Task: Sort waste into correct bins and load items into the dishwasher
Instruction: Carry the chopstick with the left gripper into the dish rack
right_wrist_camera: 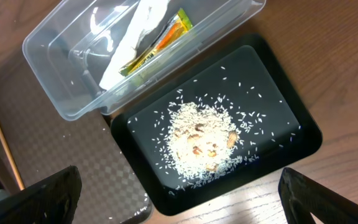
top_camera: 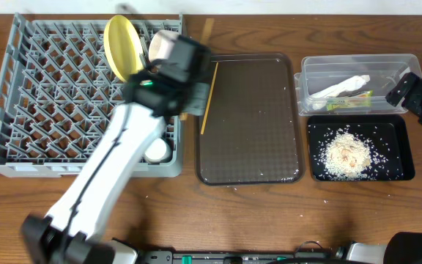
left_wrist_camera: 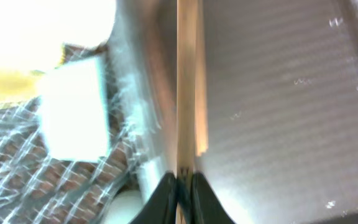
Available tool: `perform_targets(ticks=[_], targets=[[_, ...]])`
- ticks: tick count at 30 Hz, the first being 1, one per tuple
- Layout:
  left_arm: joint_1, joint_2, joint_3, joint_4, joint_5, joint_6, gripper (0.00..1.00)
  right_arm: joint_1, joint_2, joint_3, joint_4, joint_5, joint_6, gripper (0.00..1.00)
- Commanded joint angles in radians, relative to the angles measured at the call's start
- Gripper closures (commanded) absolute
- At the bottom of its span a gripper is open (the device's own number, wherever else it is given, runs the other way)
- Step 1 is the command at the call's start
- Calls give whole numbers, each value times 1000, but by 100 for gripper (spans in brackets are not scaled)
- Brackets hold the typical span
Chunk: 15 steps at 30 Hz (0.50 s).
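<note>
your left gripper point(left_wrist_camera: 184, 182) pinches one chopstick point(left_wrist_camera: 187, 87); your right gripper point(right_wrist_camera: 179, 180) is spread wide.
the yellow plate point(top_camera: 121, 45) stands in the dish rack point(top_camera: 20, 103), the other chopstick runs along the brown tray's point(top_camera: 251, 125) left edge, wrapper point(right_wrist_camera: 160, 43) and tissue point(right_wrist_camera: 138, 31) sit in the clear tub point(right_wrist_camera: 55, 43), crumbs point(right_wrist_camera: 201, 140) in the black tray point(right_wrist_camera: 284, 118).

yellow plate point(top_camera: 121, 45): upright in grey rack point(top_camera: 42, 88)
chopsticks point(top_camera: 209, 95): wooden, one gripped, just right of rack
crumbs point(top_camera: 346, 152): heaped in black tray point(top_camera: 401, 128)
wrapper point(top_camera: 352, 103), tissue point(top_camera: 346, 86): in clear tub point(top_camera: 321, 66)
</note>
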Motion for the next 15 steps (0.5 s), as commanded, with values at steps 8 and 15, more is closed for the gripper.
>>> perform_targets(ticks=[8, 15], targets=[[277, -20, -44, -143, -139, 155, 92, -3, -18, 11, -1, 5, 9, 1], [342, 73, -83, -124, -138, 217, 92, -3, -18, 11, -1, 5, 9, 1]])
